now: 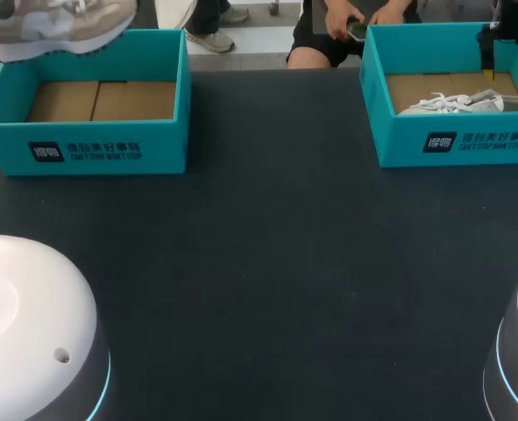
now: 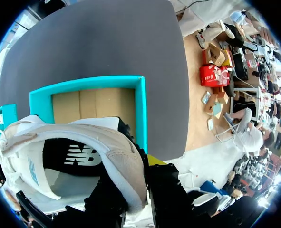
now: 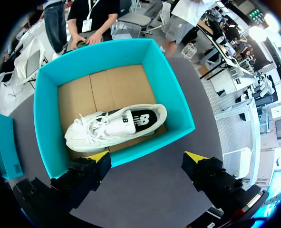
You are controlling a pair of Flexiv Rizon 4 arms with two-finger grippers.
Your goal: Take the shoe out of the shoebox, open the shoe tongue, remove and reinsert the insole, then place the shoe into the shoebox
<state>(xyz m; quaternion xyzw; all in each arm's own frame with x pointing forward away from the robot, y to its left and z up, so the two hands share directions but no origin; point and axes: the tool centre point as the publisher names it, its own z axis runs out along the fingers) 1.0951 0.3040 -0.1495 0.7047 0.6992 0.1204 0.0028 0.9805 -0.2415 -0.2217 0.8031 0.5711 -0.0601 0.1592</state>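
Left pincer (image 2: 135,190) grips a beige shoe (image 2: 97,142) above the left shoebox (image 1: 92,149).
Right pincer (image 3: 147,159), released (fingers wide), hangs far right of it, over a white shoe (image 3: 114,126) in a second box (image 3: 43,118).

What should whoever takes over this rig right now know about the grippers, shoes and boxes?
Left gripper: shut on the beige fabric sneaker at its heel, above the empty left teal cardboard shoebox.
Right gripper: open, above the right teal shoebox holding a white laced sneaker.
Done: beige sneaker lifted out.
Left: open tongue, dark insole out and in, sneaker back in box.
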